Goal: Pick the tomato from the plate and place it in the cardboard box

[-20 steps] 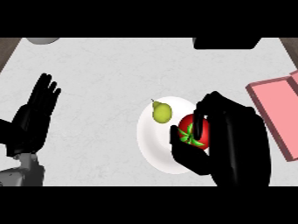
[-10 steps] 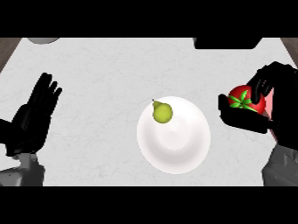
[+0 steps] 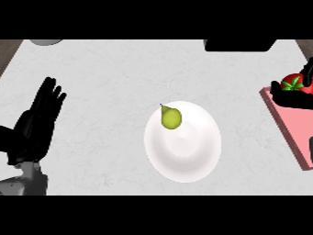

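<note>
**Holding one tomato over the box at the right edge**

Counts: one tomato (image 3: 295,83), one white plate (image 3: 183,141), one green pear (image 3: 170,117), one pink cardboard box (image 3: 301,124), two hands.

Right hand (image 3: 309,92) sits at the view's right edge, fingers and thumb curled round the tomato, which is above the box's far end. Whether it touches the box I cannot tell; the hand hides the underside.

Left hand (image 3: 40,117) rests at the left, fingers straight and spread, pointing up, holding nothing.

Plate lies mid-counter with only the pear on its far-left part. Box is cut off by the right edge. Bare counter (image 3: 118,69) runs wide between plate and left hand, narrower between plate and box. A dark item and a grey one clip the far edge.
</note>
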Robot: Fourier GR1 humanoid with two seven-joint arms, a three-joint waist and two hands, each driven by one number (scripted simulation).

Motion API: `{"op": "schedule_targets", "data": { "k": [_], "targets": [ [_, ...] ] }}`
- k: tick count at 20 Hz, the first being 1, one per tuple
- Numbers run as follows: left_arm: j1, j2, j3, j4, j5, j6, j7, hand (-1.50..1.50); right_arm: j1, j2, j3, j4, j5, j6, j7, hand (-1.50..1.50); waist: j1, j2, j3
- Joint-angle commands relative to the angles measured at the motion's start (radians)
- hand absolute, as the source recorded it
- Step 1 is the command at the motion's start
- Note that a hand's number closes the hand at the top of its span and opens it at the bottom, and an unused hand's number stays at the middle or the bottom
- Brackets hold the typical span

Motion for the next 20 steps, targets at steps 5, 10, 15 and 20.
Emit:
{"op": "schedule_targets", "data": {
  "k": [5, 10, 15, 20],
  "targets": [
    [0.001, 0.023, 0.021, 0.039, 0.01, -0.029, -0.022, 0.0, -0.012, -0.14, -0.087, 0.298, -0.022, -0.036, -0.201, 1.5, 0.002, 0.001, 0.0],
    [-0.01, -0.025, -0.014, 0.036, -0.017, 0.011, -0.035, 0.0, 0.001, -0.168, -0.03, 0.5, 0.041, 0.142, -0.144, -1.5, 0.012, 0.007, 0.0],
    [0.031, 0.002, 0.002, 0.029, -0.003, -0.026, -0.053, 0.0, -0.092, -0.174, -0.143, 0.727, -0.055, -0.034, -0.32, -1.5, 0.011, 0.003, 0.001],
    [-0.007, -0.025, -0.016, 0.037, -0.022, 0.013, -0.023, 0.0, -0.093, -0.137, -0.209, 0.67, -0.123, -0.286, -0.467, -1.5, 0.005, 0.004, 0.003]
  ]
}}
